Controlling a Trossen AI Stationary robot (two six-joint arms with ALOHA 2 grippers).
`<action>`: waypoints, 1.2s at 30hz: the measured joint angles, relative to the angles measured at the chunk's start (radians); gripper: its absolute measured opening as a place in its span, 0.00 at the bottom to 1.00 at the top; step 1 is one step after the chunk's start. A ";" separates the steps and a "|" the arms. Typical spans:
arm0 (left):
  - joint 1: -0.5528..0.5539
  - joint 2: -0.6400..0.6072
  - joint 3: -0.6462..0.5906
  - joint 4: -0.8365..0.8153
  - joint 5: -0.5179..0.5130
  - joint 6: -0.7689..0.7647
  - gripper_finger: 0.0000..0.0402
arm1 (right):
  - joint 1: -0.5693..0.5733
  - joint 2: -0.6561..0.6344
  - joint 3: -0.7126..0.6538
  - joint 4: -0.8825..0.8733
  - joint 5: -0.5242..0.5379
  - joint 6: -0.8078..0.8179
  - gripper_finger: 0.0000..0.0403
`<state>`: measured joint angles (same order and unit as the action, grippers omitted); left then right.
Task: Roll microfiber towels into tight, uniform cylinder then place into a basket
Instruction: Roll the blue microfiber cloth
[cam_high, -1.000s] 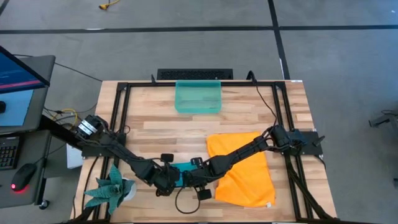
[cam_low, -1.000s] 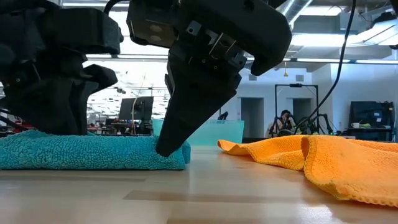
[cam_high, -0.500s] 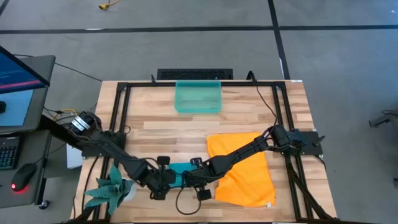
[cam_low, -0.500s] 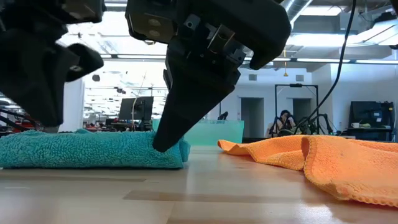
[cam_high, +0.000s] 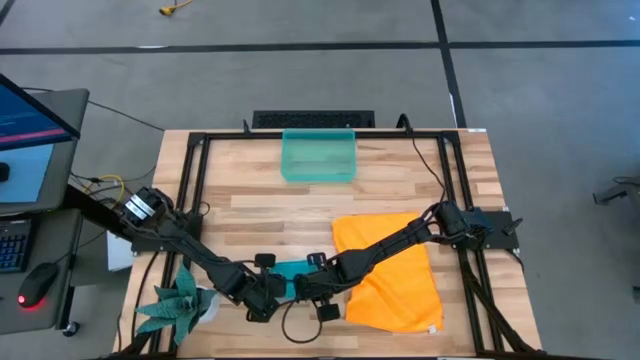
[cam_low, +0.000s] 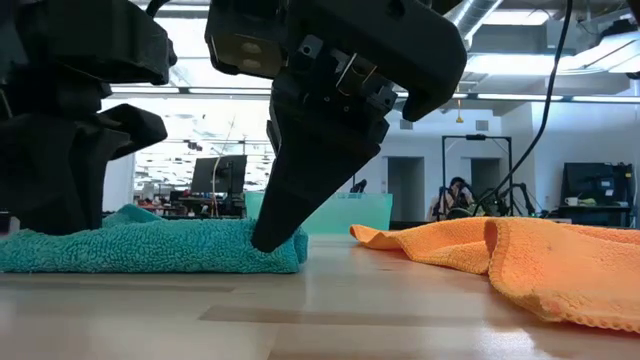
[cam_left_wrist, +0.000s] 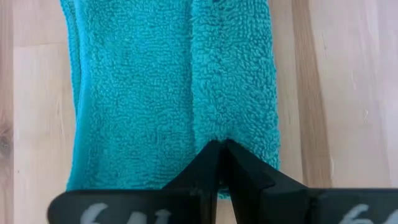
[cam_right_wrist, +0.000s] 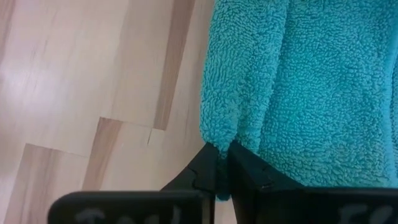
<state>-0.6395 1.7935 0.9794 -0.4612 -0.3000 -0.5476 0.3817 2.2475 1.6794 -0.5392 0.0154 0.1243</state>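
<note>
While my left pincer (cam_left_wrist: 219, 149) sits closed on the teal towel (cam_high: 290, 271) at the bench's near edge, my right pincer (cam_right_wrist: 221, 154) pinches that towel's other end; orange towel (cam_high: 390, 270) right, basket (cam_high: 318, 156) at far edge.

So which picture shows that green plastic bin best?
The high view: the basket shows whole from above, at the table's far edge, nothing in front. The low view catches only a strip of it behind the right gripper. The wrist views miss it.
</note>
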 joint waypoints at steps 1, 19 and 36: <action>0.000 0.000 0.000 0.000 0.000 0.000 0.05 | 0.000 0.000 0.000 0.000 0.000 0.000 0.14; 0.003 0.005 -0.004 0.016 -0.060 -0.024 0.05 | -0.017 -0.074 0.056 -0.289 0.040 -0.017 0.28; 0.003 0.006 -0.005 0.024 -0.064 -0.027 0.05 | 0.108 -0.299 -0.227 -0.456 0.612 0.112 0.27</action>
<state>-0.6369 1.7996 0.9742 -0.4374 -0.3637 -0.5743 0.4893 1.9488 1.4520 -0.9949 0.6270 0.2360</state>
